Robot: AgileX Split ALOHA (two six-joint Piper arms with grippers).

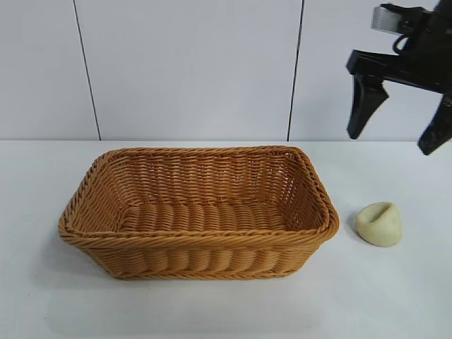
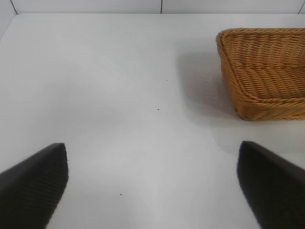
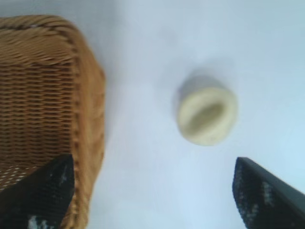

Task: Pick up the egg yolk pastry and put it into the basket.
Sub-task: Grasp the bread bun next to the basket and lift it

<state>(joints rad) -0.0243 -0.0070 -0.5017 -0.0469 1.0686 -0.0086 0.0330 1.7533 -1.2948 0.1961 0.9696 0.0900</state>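
The egg yolk pastry (image 1: 380, 224) sits on the table just right of the basket (image 1: 198, 212) — small, likely soft and crumbly — so the wide-open right gripper (image 1: 397, 133) above should pinch its sides gently.

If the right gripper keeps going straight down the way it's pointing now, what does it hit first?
Probably bare table. The right gripper, open, hangs above the egg yolk pastry; in the wrist view the pastry sits ahead of the fingertips, beside the basket. Depth is unclear, so it may graze the pastry.
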